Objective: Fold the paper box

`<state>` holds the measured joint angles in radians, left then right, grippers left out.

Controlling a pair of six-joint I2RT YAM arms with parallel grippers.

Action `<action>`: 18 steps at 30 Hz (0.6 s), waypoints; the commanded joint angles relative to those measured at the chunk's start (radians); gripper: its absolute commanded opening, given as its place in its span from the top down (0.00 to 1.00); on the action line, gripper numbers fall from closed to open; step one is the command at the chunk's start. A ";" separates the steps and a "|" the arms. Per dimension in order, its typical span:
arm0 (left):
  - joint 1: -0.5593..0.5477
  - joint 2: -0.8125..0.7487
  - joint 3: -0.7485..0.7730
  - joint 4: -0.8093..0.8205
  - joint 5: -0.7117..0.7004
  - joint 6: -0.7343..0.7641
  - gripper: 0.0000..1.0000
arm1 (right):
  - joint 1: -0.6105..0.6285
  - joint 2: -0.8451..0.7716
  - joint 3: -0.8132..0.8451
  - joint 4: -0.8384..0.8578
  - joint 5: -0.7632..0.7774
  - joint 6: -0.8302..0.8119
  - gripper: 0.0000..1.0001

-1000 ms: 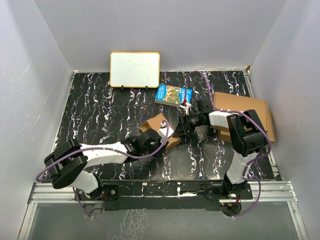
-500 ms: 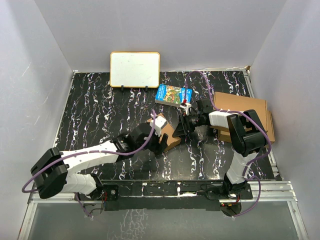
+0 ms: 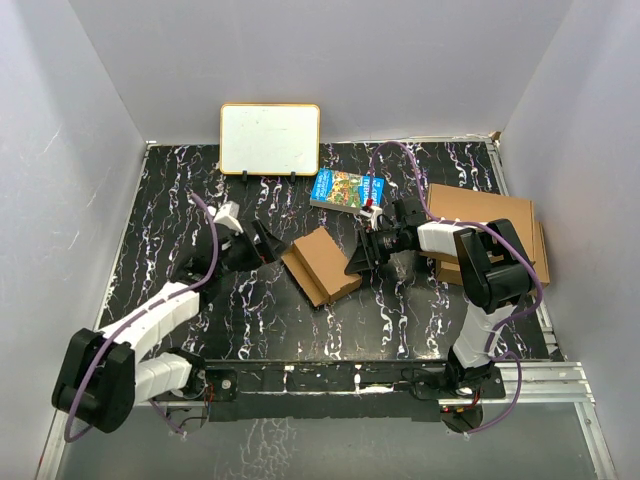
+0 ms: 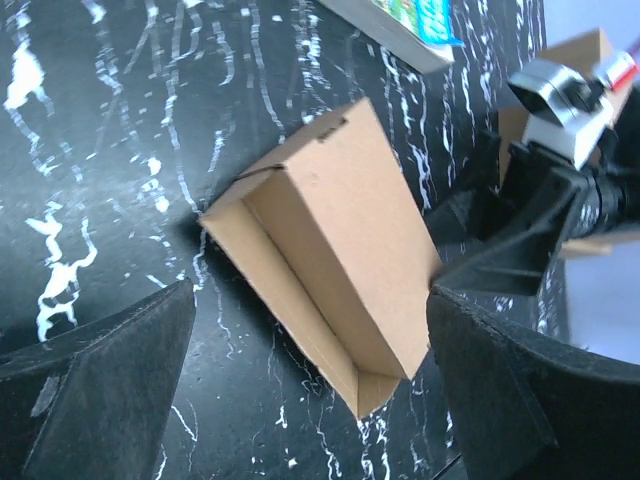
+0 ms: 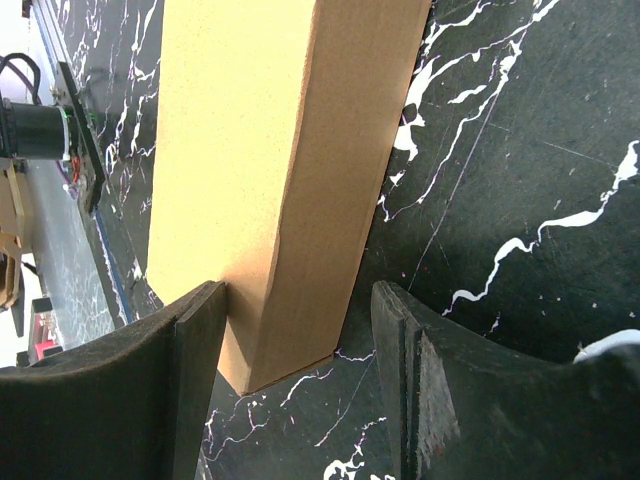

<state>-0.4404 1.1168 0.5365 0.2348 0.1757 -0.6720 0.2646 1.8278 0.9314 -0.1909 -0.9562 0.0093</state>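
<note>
Brown die-cut cardboard, the small flat paper box (image 3: 322, 265) is lying near the middle of the black white-veined table (image 3: 190, 200), angled to its edges. In the left wrist view its long near side is showing an open slot, so the fold is probably lacking a final tuck.

The left tool (image 3: 268, 246) is hovering beside the box's left end, apart from it, with its fingers spread wide. The right tool (image 3: 358, 262) is straddling the box's right end. In the right wrist view one finger (image 5: 195, 380) is sitting against the cardboard while a strip of table is showing between the other finger and the box, so the tool is standing spread rather than pinching.

Hazards:
- The light box is resting unbraced on its left, so a push from the right tool is likely to slide or turn it.
- Closing on the hollow end is risking a crushed wall.
- The untucked side may be springing open.
</note>
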 commanded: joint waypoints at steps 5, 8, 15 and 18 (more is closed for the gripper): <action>0.113 0.143 -0.110 0.305 0.128 -0.319 0.03 | 0.010 0.044 0.007 -0.007 0.141 -0.066 0.38; 0.115 0.226 -0.123 0.428 0.137 -0.368 0.03 | 0.010 0.045 0.006 -0.007 0.142 -0.068 0.38; 0.115 0.405 -0.089 0.552 0.162 -0.393 0.03 | 0.010 0.050 0.009 -0.010 0.139 -0.069 0.38; 0.115 0.462 -0.069 0.576 0.174 -0.396 0.03 | 0.011 0.050 0.011 -0.012 0.137 -0.070 0.38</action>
<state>-0.3294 1.5364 0.4232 0.7177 0.3187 -1.0466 0.2646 1.8374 0.9409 -0.2028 -0.9615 0.0051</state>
